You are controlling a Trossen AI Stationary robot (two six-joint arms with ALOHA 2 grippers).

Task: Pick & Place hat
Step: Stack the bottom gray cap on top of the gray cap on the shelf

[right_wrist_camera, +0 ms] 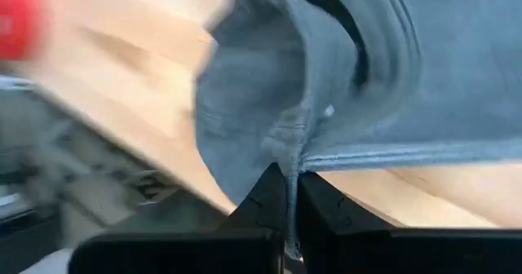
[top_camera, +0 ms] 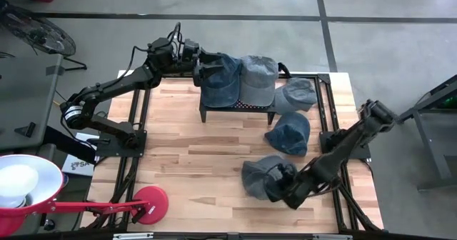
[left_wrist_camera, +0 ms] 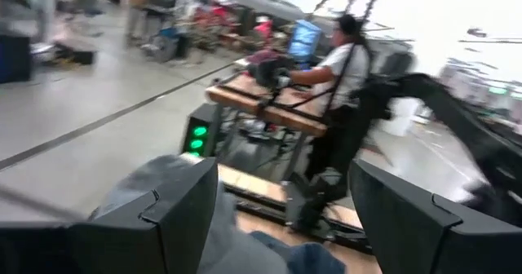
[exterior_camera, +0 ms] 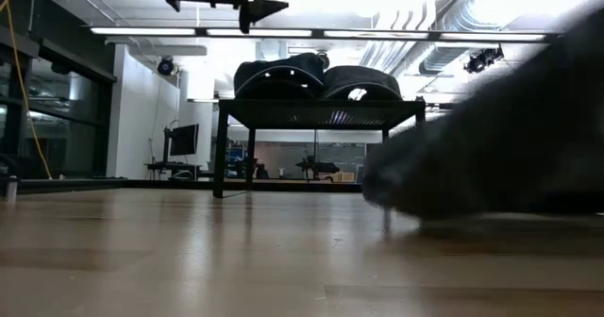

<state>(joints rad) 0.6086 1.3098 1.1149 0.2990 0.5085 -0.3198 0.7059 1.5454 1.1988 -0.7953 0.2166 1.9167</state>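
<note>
A grey-blue hat (top_camera: 258, 174) lies at the table's near right, with my right gripper (top_camera: 283, 181) shut on it; the low view shows it as a big dark blur (exterior_camera: 500, 128). A dark blue hat (top_camera: 218, 79) and a grey hat (top_camera: 258, 76) sit side by side on a low dark rack (top_camera: 235, 110) at the far middle. Two more denim hats (top_camera: 296, 93) (top_camera: 289, 133) lie on the wood right of the rack. My left gripper (top_camera: 207, 65) hovers open over the dark blue hat's far-left side, its fingers (left_wrist_camera: 175, 217) wide apart. My right gripper pinches the hat's cloth edge at a stitched seam (right_wrist_camera: 290, 161) between its two shut fingers (right_wrist_camera: 265, 201). The fingers slant down from the table's near right side. The hat bulges out beyond the fingertips; whether its underside rests on the table cannot be seen.
A red lamp base (top_camera: 150, 201) and a white lamp shade (top_camera: 21, 183) stand at the near left. Black frame rails (top_camera: 325, 104) run along the table's sides. Bare wood (top_camera: 186, 154) lies in front of the rack. A person (left_wrist_camera: 342, 78) stands at another bench beyond the table.
</note>
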